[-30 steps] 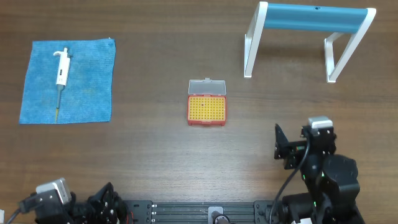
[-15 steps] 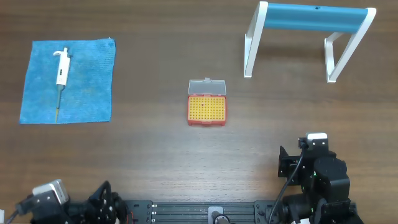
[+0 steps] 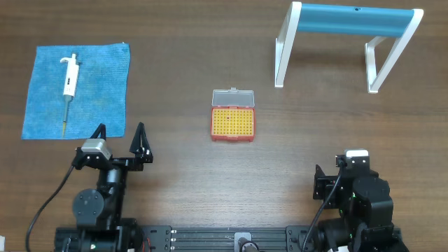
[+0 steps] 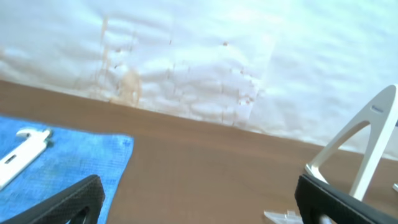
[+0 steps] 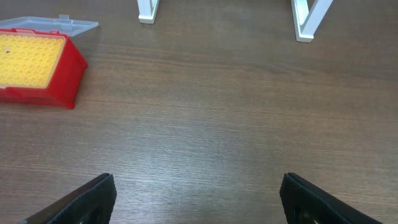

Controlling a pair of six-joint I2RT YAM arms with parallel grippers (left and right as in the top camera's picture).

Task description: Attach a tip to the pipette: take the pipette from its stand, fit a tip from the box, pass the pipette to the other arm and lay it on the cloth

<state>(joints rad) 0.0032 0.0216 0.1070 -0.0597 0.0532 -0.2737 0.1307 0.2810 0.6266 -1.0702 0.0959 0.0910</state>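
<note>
The white pipette [image 3: 68, 78] lies on the blue cloth [image 3: 98, 105] at the far left, its yellow tip pointing toward the near edge. My left gripper [image 3: 119, 131] is open and empty, just off the cloth's near right corner. In the left wrist view the pipette [image 4: 18, 158] rests on the cloth [image 4: 74, 165] beyond the gripper [image 4: 199, 208]. The red tip box [image 3: 232, 124] with yellow tips sits open at the table's middle. My right gripper [image 3: 319, 183] stands open and empty near its base, with the tip box [image 5: 31, 59] off to its left and a little ahead.
The white and blue pipette stand [image 3: 350, 21] occupies the back right, with its legs [image 5: 308, 18] in the right wrist view. Bare wood lies between the cloth, the box and both arms. A pale wall [image 4: 199, 56] rises behind the table.
My left arm has swung up from the bottom left corner to beside the cloth's near right corner. The right arm drew back toward its base and then kept still.
</note>
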